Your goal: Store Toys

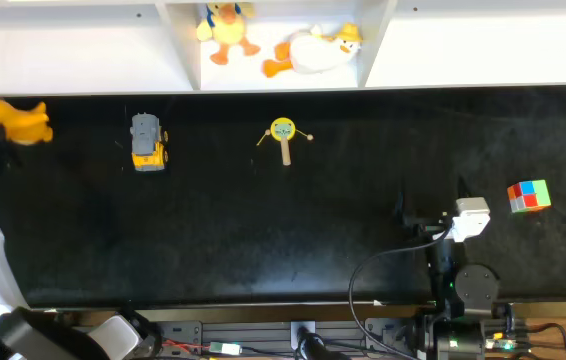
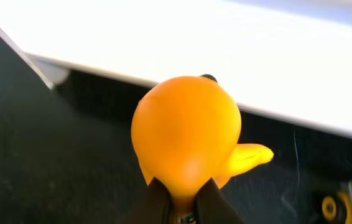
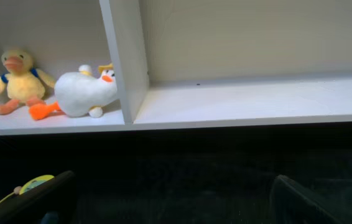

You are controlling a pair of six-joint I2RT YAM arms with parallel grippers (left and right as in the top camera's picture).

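Currently: left hand (image 2: 185,198) clamped on orange duck toy (image 2: 185,127), far-left end of bench (image 1: 263,230), near white shelf (image 2: 226,43). Step looks like carry-to-shelf; next, lift into a compartment. Right hand (image 3: 170,208) spread wide, empty.

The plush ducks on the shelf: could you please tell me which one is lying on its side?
The white duck lies on its side, orange feet toward the yellow duck, which sits upright beside it.

You have room in the right shelf bay (image 3: 257,99); past the divider (image 3: 123,62), a yellow duck (image 3: 17,78) and white duck (image 3: 83,93) crowd the middle one.
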